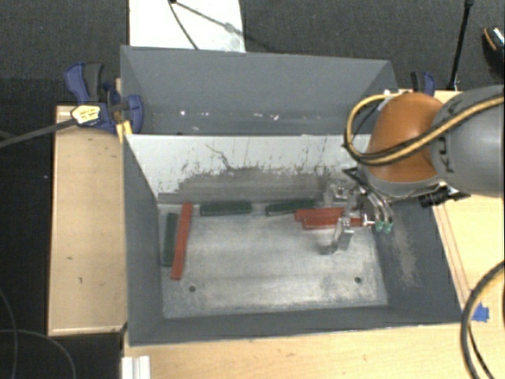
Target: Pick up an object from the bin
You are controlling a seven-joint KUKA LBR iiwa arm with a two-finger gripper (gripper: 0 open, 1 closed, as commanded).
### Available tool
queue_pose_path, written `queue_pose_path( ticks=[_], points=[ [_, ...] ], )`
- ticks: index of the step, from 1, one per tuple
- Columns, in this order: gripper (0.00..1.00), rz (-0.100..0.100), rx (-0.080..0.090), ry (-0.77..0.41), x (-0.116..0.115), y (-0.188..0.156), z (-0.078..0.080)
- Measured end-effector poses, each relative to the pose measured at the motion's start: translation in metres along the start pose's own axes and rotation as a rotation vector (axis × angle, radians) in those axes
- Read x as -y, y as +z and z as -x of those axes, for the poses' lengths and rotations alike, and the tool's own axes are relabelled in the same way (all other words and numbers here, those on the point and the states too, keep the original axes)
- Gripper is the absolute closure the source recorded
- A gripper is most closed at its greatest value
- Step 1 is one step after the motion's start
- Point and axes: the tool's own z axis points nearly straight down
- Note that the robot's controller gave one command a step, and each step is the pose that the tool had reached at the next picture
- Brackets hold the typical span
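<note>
— Target?
— Likely the red bar [317, 219], two o'clock on the bin [260, 284] floor. The gripper [345, 232] hangs at its right end; the claw's opening, I cannot tell.
— Advice?
— I'd straddle its narrow width, close firmly, lift straight.

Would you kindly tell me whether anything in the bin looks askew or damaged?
Nothing spilled. The long red bar at the left lies slightly slanted beside a green bar, and the bin's back wall looks scratched.
</note>
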Motion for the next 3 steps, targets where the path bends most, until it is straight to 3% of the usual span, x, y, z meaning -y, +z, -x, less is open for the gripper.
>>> queue_pose_path(
  ticks=[1, 2, 3],
  points=[
    [0.0, 0.001, -0.005, 0.045, -0.002, 0.008, -0.002],
    [1.0, 0.001, 0.002, 0.047, -0.001, 0.005, 0.0],
    [1.0, 0.001, 0.004, 0.044, -0.005, -0.137, -0.02]
  ],
)
